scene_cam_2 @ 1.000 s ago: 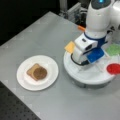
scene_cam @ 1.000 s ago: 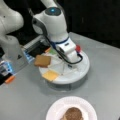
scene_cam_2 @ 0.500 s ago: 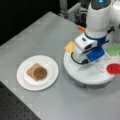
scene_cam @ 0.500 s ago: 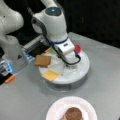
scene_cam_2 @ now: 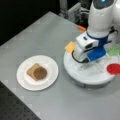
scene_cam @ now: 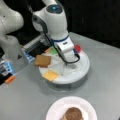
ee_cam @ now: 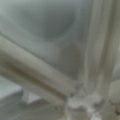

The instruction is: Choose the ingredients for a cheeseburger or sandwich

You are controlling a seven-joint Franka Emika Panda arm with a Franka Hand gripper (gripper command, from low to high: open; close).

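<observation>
One end effector [scene_cam: 65,62] hangs low over tray [scene_cam: 83,67], hiding its centre.

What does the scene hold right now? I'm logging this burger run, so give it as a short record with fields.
plate: white, holds toast with patty on top
tray: round, white, divided
on tray: toast square, cheese, leaf, red disc
gripper: low over the tray's middle, nothing seen in the jaws
wrist view: only white tray dividers, close up
</observation>
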